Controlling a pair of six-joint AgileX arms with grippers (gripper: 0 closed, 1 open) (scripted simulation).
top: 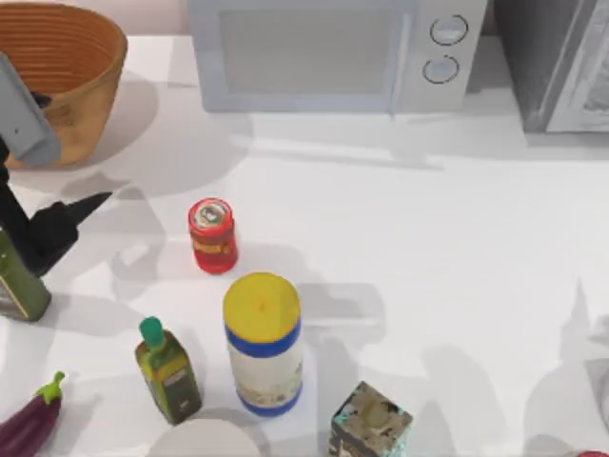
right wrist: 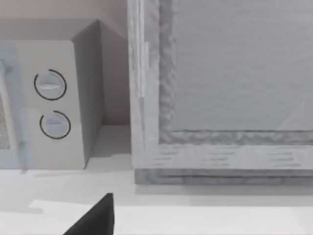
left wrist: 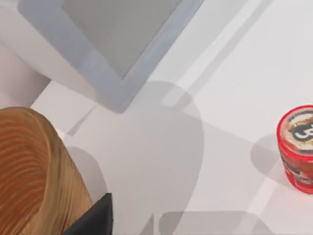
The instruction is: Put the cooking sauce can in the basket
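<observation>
Top view has the can (top: 212, 235) standing upright on the white table (top: 457, 257), a bit left of the middle, silver pull-tab top facing up. Just beside it toward the near edge is the tall yellow-lidded jar (top: 264, 345), close but not touching. The basket (top: 90, 90) sits in the far left corner, well apart from the can, ribbed orange inside showing.

Left gripper (top: 78, 209) is over the left side of the table, between basket and can, with one dark finger pointing toward the can. Honestly can't tell from these shots whether its pincer is released or clenched; it isn't touching the can. Left wrist view shows the basket (left wrist: 34, 181) wall up close, the can (left wrist: 298, 147) farther off on bare table, and a corner of the microwave (left wrist: 117, 44).

Other stuff around: microwave (top: 333, 52) along the back, green oil bottle (top: 168, 371) left of the jar, eggplant (top: 33, 419) at the near left corner, a square tin (top: 371, 422) near the front edge.

Right wrist view looks at the microwave's two dials (right wrist: 51, 105) and a grey cabinet (right wrist: 220, 88) next to it.
</observation>
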